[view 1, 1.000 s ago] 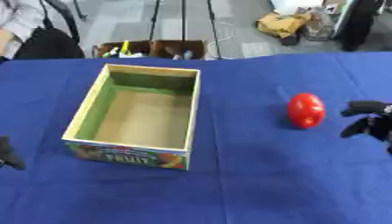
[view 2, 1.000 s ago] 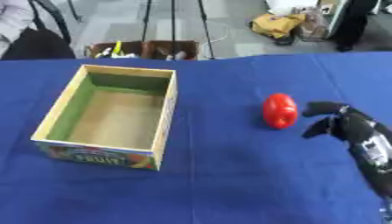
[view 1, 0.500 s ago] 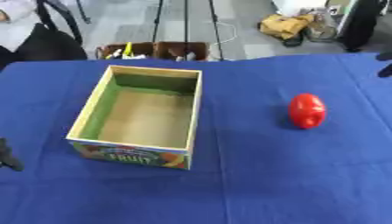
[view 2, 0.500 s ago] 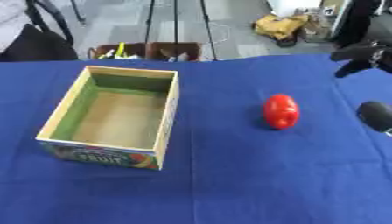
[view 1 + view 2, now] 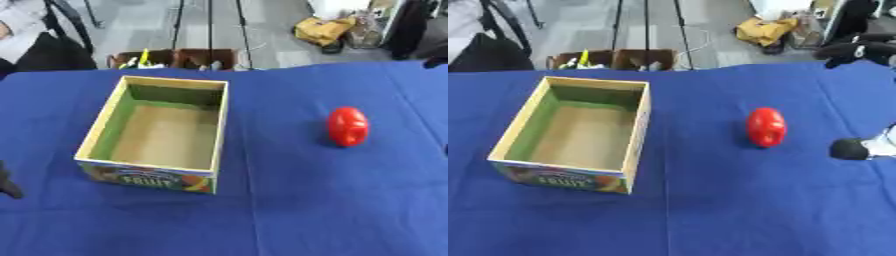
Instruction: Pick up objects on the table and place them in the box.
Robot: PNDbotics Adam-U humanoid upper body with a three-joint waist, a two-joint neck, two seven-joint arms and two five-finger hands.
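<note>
A red rounded object (image 5: 766,127) lies on the blue tablecloth, right of the box and touching nothing. The open cardboard box (image 5: 99,126), green inside with a fruit print on its front, stands at centre-left and holds nothing. My right hand (image 5: 861,49) is a blurred black shape high at the far right, above the table's back edge and well away from the red object. The black rounded tip of my right thumb (image 5: 849,149) shows at the right edge. Only a dark sliver of my left hand (image 5: 8,182) shows at the lower left edge.
The blue cloth (image 5: 289,200) covers the whole table. Beyond the far edge are cardboard bins (image 5: 180,58) with small items, stand legs and a yellow bag (image 5: 765,29) on the floor. A seated person is at the upper left, away from the table's things.
My right hand has left its place beside the red object and moved up and away to the far right. The red object and the box have stayed put.
</note>
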